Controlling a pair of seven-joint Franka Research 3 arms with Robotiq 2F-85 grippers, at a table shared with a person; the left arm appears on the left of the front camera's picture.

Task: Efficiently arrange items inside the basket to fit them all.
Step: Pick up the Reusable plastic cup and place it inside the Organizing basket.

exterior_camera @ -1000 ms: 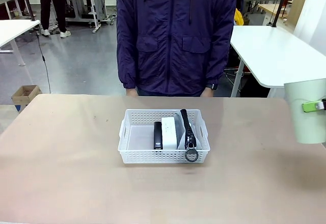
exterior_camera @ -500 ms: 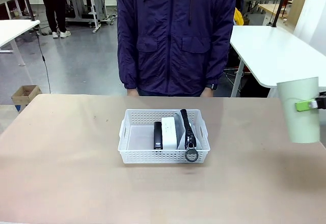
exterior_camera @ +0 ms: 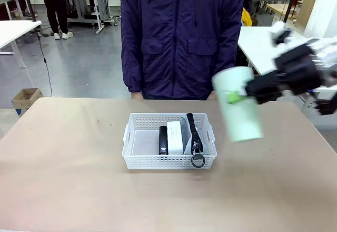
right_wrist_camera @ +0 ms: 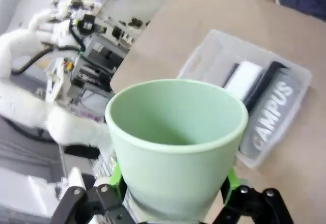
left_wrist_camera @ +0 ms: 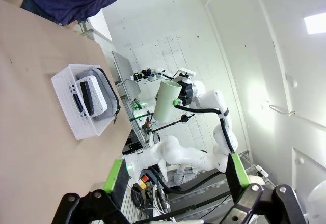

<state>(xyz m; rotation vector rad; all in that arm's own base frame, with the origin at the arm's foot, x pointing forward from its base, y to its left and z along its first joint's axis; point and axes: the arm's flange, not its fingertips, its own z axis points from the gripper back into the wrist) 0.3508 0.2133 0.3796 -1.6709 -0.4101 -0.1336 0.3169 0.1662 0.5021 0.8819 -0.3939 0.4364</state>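
The white lattice basket sits mid-table. Inside it lie a black stapler, a small white box and, on edge along the right wall, a grey pouch whose ring pull hangs over the front rim. My right gripper is shut on the pale green cup, holding it tilted in the air, above and right of the basket. From the right wrist, the cup hangs over the basket and pouch. My left gripper is open with nothing between its fingers, far from the basket.
A person in a dark blue jacket stands at the table's far edge, hands behind the rim. Bare brown tabletop surrounds the basket. The basket's leftmost third holds nothing.
My right arm has swung in from the right edge toward the basket, carrying the cup higher and leftward and tilting it. The basket's contents have not moved.
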